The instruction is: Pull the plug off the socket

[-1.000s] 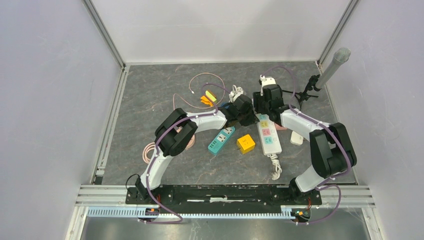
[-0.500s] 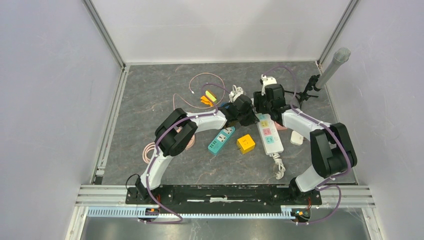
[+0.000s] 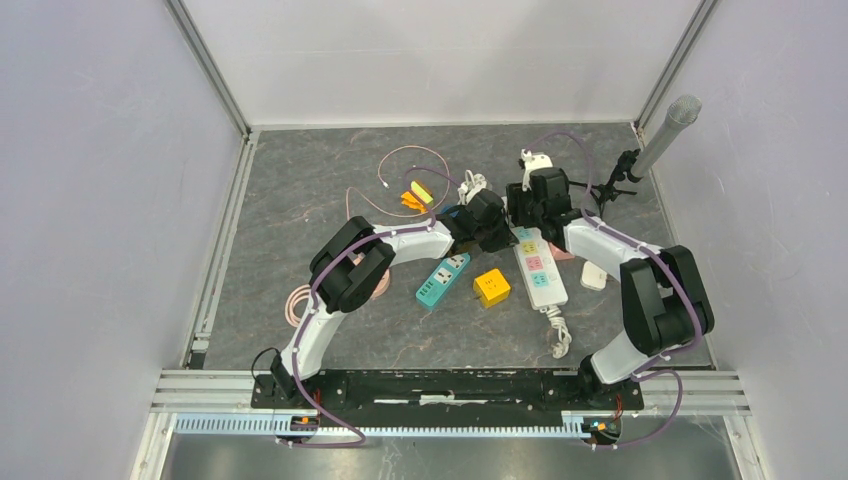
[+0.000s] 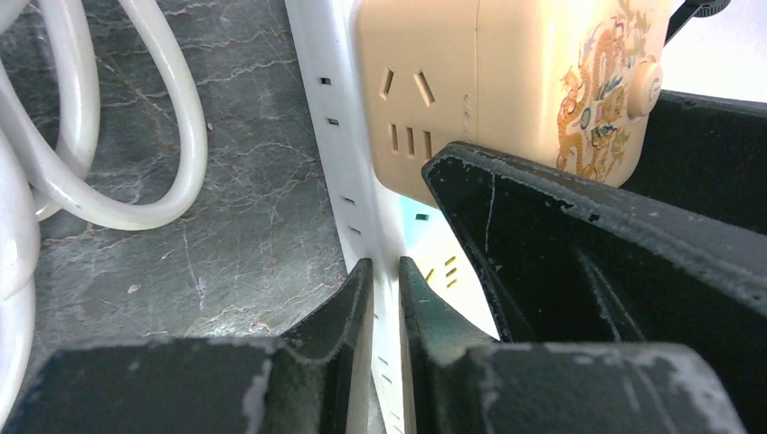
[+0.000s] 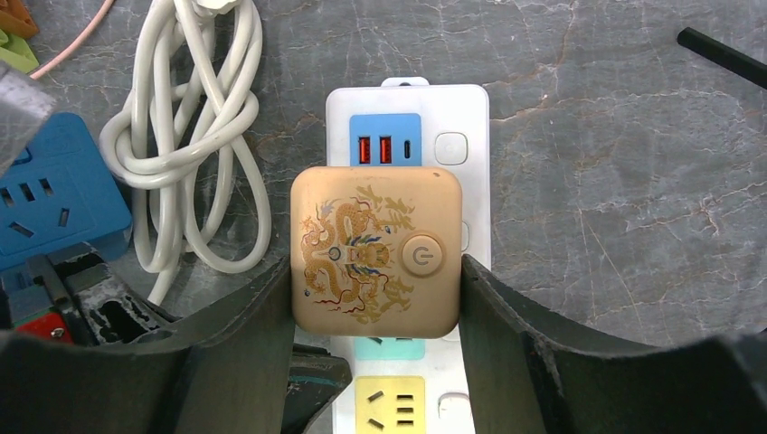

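Plug (image 5: pixel 375 249) remains on white strip (image 5: pixel 407 104), right pincer (image 5: pixel 375 280) clamped on it, left pincer (image 4: pixel 384 289) together.

Top view is evenly lit, soft light from overhead, no hard shadows, just faint smudges under the arms (image 3: pixel 400 240) on the table (image 3: pixel 300 200). The pale walls (image 3: pixel 90 200) pick up a lilac tint. It's sharp, but everything's tiny.

Right wrist view is bright and crisp, plug (image 5: pixel 375 251) dead in focus, soft shadow hugging the cord (image 5: pixel 194 154). The fingers (image 5: pixel 217 362) along the bottom go near-black with little detail.

Left wrist view is super close: upper right corner blows out to white, the strip (image 4: pixel 339 136) runs bright, and the dark fingers (image 4: pixel 226 389) at the bottom look a bit soft.
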You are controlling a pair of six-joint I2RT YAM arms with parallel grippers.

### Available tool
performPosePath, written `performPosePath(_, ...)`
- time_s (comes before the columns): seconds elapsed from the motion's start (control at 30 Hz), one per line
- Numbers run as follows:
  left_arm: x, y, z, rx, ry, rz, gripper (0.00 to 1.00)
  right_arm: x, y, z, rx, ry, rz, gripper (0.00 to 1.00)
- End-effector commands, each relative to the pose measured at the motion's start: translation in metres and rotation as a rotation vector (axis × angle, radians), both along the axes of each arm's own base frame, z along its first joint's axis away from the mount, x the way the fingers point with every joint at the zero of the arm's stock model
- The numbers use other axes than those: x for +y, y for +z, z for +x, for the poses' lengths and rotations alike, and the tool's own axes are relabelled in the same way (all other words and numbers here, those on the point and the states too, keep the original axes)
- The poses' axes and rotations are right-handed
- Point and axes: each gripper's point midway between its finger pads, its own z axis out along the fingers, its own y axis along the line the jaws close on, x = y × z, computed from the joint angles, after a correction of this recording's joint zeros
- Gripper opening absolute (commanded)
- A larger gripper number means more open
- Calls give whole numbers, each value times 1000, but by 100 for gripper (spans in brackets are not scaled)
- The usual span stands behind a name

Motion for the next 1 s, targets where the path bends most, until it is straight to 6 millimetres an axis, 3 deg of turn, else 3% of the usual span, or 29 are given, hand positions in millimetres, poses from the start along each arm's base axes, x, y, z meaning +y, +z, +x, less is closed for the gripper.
performPosePath(0.0, 14, -36, -7, 53, 34, 80, 20, 31, 53, 17, -122, 75, 115, 0)
performPosePath(0.13, 14, -35, -6, 52, 35, 81, 20, 31, 61, 25, -111, 77, 198, 0)
performPosePath(0.3, 14, -35, -6, 53, 36, 80, 20, 47, 47, 15, -93, 122, 199, 0)
performPosePath(0.43, 13, -35, -6, 54, 36, 79, 20, 47, 44, 13, -92, 122, 161, 0)
performPosePath(0.77, 15, -34, -4, 58, 43, 60, 20, 18, 86, 31, -161, 8, 197, 0)
performPosePath(0.97, 14, -31, -3, 47, 48, 12, 20, 10, 107, 28, -225, -36, 214, 0)
